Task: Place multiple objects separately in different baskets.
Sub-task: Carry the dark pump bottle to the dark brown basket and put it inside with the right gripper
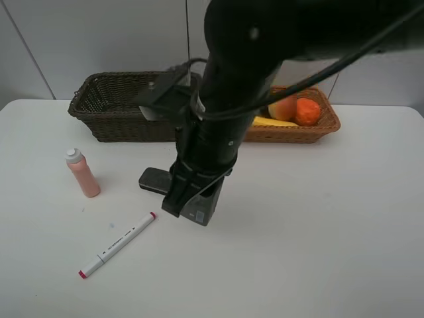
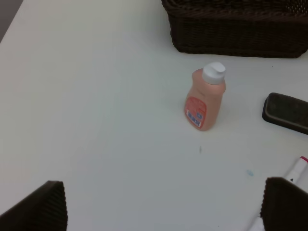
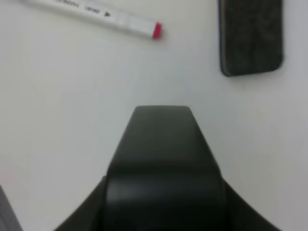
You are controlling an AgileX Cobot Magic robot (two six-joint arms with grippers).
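My right gripper (image 1: 187, 196) reaches across the middle of the table and is shut on a dark grey, box-like block with a small label, whose dark body shows at the lower middle of the right wrist view. Just left of it lie the dark grey eraser block (image 1: 154, 180) (image 3: 250, 36) and the white red-tipped marker (image 1: 118, 244) (image 3: 96, 13). The pink bottle (image 1: 83, 173) (image 2: 205, 99) stands upright at the left. My left gripper (image 2: 163, 211) hangs open above bare table near that bottle, holding nothing. The orange (image 1: 307, 111), peach (image 1: 283, 106) and banana (image 1: 271, 122) lie in the orange-tan basket (image 1: 318, 132).
The dark brown basket (image 1: 112, 99) (image 2: 240, 29) stands at the back left, beside the orange-tan one. My right arm hides the gap between the two baskets. The white table's left edge (image 2: 9, 29) shows in the left wrist view.
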